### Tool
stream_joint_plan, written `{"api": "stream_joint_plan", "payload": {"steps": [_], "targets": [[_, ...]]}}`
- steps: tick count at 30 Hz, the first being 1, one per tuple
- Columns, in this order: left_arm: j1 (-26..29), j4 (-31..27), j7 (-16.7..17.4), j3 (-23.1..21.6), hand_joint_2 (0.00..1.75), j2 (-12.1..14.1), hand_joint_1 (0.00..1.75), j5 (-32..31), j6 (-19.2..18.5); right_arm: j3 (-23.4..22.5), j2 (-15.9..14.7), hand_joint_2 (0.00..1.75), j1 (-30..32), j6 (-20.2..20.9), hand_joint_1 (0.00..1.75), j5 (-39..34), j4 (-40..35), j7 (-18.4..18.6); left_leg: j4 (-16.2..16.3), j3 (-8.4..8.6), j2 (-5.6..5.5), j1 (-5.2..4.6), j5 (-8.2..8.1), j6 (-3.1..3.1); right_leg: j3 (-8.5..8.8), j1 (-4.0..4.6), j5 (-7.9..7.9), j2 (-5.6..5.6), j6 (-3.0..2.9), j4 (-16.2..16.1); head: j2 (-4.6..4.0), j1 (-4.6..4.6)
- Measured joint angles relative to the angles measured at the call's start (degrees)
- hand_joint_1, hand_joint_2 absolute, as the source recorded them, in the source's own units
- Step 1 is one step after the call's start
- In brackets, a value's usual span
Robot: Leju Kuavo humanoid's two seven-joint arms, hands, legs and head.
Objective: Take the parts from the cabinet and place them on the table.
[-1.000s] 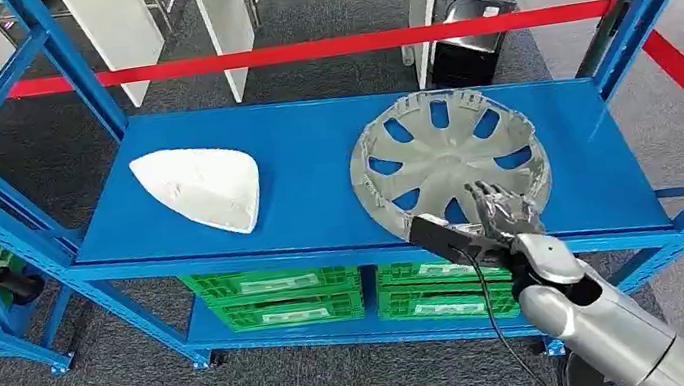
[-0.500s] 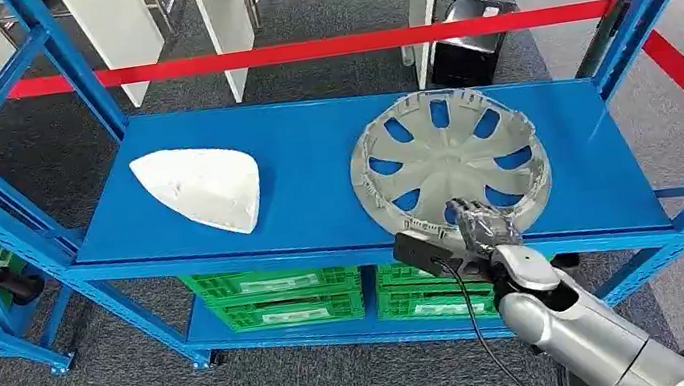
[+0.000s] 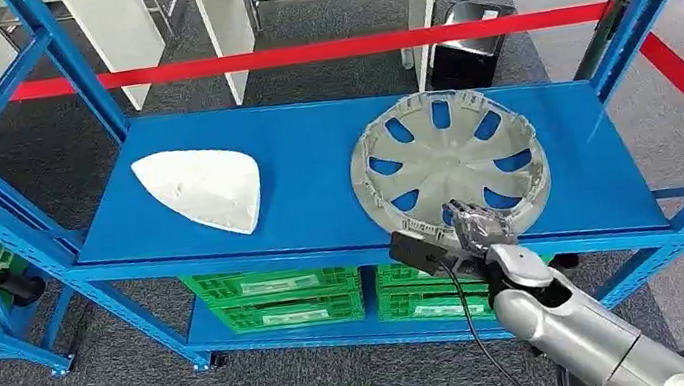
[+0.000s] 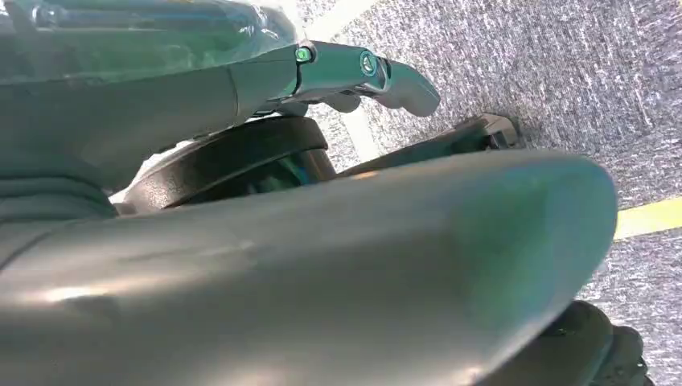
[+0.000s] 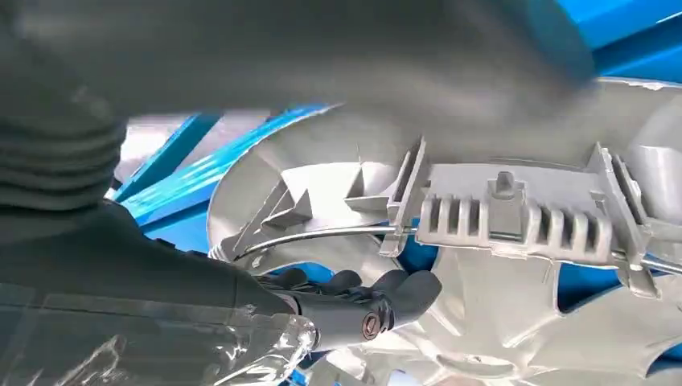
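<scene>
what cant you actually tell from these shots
- Whether the right hand grips the hubcap: in the head view the hand covers the near rim, and in the right wrist view the blurred thumb hides the contact.
- Labels on the green crates: too small, partly behind the shelf edge.
- How the left hand's fingers lie: the thumb blocks most of the left wrist view.
- The far side of the white part.

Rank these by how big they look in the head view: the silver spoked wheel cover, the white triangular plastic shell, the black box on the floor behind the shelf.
1. Silver spoked wheel cover.
2. White triangular plastic shell.
3. Black box, though it sits farther from the camera, so its true size is unsure.
</scene>
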Motion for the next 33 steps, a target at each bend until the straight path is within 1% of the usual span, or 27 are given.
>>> {"api": "stream_joint_plan", "payload": {"steps": [5,12,33], "targets": [[0.0,0.0,0.11,0.0,0.0,-0.02,0.0,-0.11,0.0,0.07,0.02,1.75,-0.52,1.49,0.0,-1.38,0.46,0.04,-0.01,0.25,0.01,0.03,-0.02,-0.01,0.29,0.05,0.0,0.01,0.0,-0.09,0.0,0.0],[0.0,0.0,0.15,0.0,0.0,-0.13,0.0,-0.15,0.11,0.35,0.02,1.75,-1.02,2.08,0.0,-2.23,1.01,0.26,-0.02,0.45,0.01,0.04,-0.05,0.02,0.52,0.06,0.0,0.02,0.01,-0.17,0.0,0.0],[0.05,0.0,0.13,0.02,0.0,-0.24,0.0,-1.05,0.37,1.14,-0.02,1.75,-1.95,2.54,0.0,-4.7,1.73,0.39,-0.03,0.68,0.01,0.06,-0.08,0.04,0.78,0.08,0.02,0.04,0.04,-0.27,0.0,0.0]]}}
